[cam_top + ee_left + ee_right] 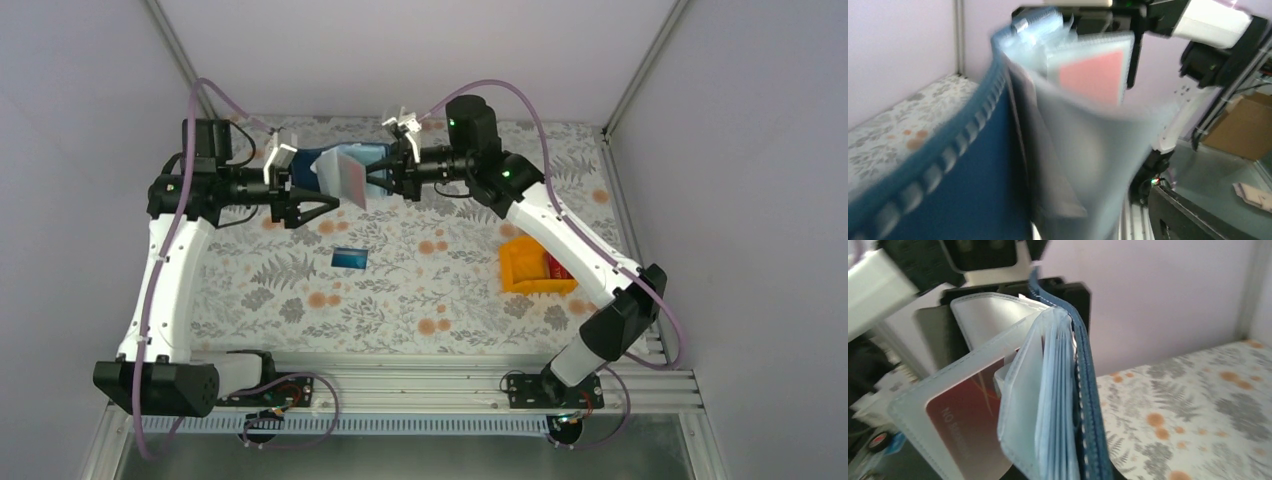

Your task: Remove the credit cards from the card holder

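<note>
Top external view shows the card holder point(328, 162) lifted off the surface point(420, 295) and hanging open between the two arms. The right gripper point(378, 180) is clenched on one edge of it, so the holder stands just in front of this gripper. In the right wrist view the holder rises from the bottom of the frame, with its clear sleeves point(1020, 405) fanned out to one side. One sleeve carries a red card point(960, 432), which sits inside its pocket. The left gripper point(322, 205) is just beside the holder, on the side opposite to the right gripper. It is not closed on the holder. A blue card point(349, 258) lies flat on the surface, nearer to the arm bases than the left gripper and well apart from it. An orange bin point(520, 272) stands on the surface beside the right arm, nearer to the arm bases than the right gripper.
</note>
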### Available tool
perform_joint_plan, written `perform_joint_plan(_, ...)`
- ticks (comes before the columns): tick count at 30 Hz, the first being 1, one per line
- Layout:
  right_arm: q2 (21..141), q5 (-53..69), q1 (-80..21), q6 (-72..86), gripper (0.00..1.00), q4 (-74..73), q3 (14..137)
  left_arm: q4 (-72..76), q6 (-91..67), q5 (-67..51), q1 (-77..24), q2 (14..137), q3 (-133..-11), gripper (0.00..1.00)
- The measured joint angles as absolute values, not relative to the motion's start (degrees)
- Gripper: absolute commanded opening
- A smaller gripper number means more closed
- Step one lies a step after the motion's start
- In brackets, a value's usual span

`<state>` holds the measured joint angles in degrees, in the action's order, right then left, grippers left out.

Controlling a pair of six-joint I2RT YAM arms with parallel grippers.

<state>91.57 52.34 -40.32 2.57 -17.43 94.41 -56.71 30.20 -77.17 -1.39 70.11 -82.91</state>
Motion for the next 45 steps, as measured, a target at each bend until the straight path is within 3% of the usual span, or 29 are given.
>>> perform_joint_plan(2, 92.1, 46.0, -40.1, 3.7, 0.04, -20.8, 97.0, -54.5, 27.8, -74.0, -1.4, 70.1, -82.4, 1.0)
perform_joint_plan(10, 97.8, 5.7, -40.1, 9.7, 0.04, -36.6, 107.9, -47.6, 19.8, -55.2, -1.5, 70.1, -79.4, 1.0)
perform_joint_plan(14, 100.4, -2.9, -39.7, 10.5, 0.04, -41.9, 107.8, -45.7, 18.2, -49.3, -1.5, 70.1, -78.6, 1.0)
perform_joint_plan(34, 100.3, 19.0, -40.9, 6.8, 0.04, -38.2, 107.1, -42.9, 13.9, -50.9, -1.5, 71.2, -76.5, 1.0)
perform_joint_plan(45, 94.2, 29.1, -41.6, 0.0, 0.04, -36.1, 102.7, -42.6, 14.0, -48.4, -1.2, 71.2, -76.4, 1.0)
